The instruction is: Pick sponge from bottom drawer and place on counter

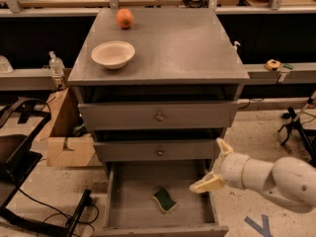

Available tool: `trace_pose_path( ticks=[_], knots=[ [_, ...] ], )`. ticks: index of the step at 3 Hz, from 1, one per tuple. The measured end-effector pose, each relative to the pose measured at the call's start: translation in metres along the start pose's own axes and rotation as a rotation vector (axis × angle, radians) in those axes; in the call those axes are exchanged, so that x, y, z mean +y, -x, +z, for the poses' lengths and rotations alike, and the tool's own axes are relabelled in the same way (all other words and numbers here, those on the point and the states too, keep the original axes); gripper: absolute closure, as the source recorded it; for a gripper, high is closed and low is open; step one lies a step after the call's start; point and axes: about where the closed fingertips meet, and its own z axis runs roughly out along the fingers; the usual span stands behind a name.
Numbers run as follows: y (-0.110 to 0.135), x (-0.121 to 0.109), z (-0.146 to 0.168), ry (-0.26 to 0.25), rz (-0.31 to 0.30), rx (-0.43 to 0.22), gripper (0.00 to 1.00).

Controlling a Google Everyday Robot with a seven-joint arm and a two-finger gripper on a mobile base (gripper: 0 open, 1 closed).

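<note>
The sponge, dark green over a yellow layer, lies flat on the floor of the open bottom drawer, a little right of its middle. My gripper hangs at the drawer's right wall, to the right of the sponge and above it, with nothing in it. Its two pale fingers are spread apart, one pointing up and one pointing left over the drawer. The grey counter is the cabinet's top.
A white bowl and an orange sit on the counter's left side. Two shut drawers with round knobs are above the open one. A cardboard box and cables lie on the floor to the left.
</note>
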Motion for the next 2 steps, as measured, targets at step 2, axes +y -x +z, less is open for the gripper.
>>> trace_pose_path(
  ticks=[2],
  knots=[
    [-0.118,0.005,0.062,-0.102,0.079,-0.066,0.00]
  ],
)
